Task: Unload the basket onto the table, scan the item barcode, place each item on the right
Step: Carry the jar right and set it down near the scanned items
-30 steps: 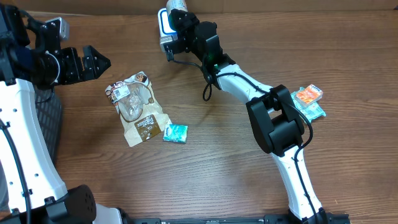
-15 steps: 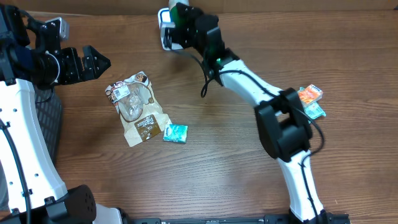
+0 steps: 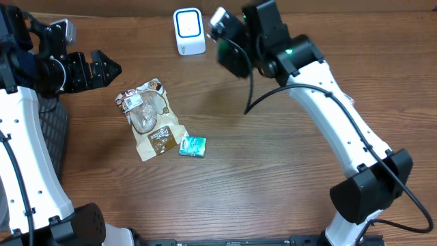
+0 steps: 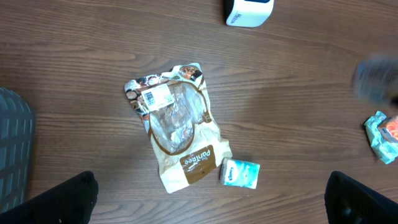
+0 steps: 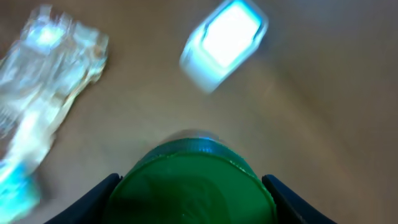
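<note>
At the upper left the left gripper hangs with its jaws wide, holding nothing. A snack bag and a teal packet lie centre-left. At top centre stands the white scanner. Just to its right the right gripper clamps a green-lidded container.

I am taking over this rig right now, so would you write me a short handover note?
Left gripper: open and empty, hovering over the left side of the table.
Right gripper: shut on a green-capped bottle, held in the air just right of the white scanner.
Lying on the table: a snack bag with a small teal packet beside it, and more packets far right.
Done: bottle picked up and brought near the scanner.
Left: I cannot tell whether the barcode has been read. Carry it away from the scanner, then set the bottle down.
</note>
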Robot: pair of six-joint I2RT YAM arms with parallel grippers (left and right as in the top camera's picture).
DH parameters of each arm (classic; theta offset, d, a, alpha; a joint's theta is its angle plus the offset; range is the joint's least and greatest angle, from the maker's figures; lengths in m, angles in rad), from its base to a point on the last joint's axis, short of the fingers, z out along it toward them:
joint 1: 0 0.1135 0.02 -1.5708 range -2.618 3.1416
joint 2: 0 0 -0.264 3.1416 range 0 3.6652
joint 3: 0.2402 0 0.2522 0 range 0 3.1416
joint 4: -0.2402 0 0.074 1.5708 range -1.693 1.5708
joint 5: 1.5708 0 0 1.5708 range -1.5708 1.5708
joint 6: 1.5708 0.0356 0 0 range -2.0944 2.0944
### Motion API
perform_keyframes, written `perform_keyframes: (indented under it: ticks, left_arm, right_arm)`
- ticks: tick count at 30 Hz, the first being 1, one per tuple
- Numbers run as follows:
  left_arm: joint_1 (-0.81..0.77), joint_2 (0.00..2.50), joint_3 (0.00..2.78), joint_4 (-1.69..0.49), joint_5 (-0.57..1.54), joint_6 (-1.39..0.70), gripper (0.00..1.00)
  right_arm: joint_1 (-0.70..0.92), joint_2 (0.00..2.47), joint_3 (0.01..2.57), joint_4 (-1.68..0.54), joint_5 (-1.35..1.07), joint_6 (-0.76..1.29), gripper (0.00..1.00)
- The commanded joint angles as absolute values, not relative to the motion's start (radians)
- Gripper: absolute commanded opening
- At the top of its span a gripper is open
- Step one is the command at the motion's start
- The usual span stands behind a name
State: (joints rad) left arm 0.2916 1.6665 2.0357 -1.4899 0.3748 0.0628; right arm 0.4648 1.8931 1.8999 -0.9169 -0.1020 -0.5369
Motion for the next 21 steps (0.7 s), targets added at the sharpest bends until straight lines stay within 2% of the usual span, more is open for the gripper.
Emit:
perform_keyframes:
  ticks: [1, 5, 11, 21]
  left_arm:
    - [0.292, 1.656, 2.048, -1.488, 0.385, 0.083, 1.00]
    - [0.292, 1.656, 2.048, -1.488, 0.385, 0.082, 1.00]
    - [0.292, 1.656, 2.048, -1.488, 0.385, 0.083, 1.00]
    - [0.292, 1.656, 2.048, -1.488, 0.385, 0.083, 1.00]
  right_arm:
    - [0.435, 1.895, 1.890, -1.078, -0.133, -0.434, 0.31]
    - [0.415, 1.901, 1.823, -1.192, -0.133, -0.434, 0.31]
    - [0.357, 1.912, 1.689, -1.194, -0.132, -0.435, 0.31]
    - [0.078, 1.917, 1.542, -1.091, -0.133, -0.365, 0.31]
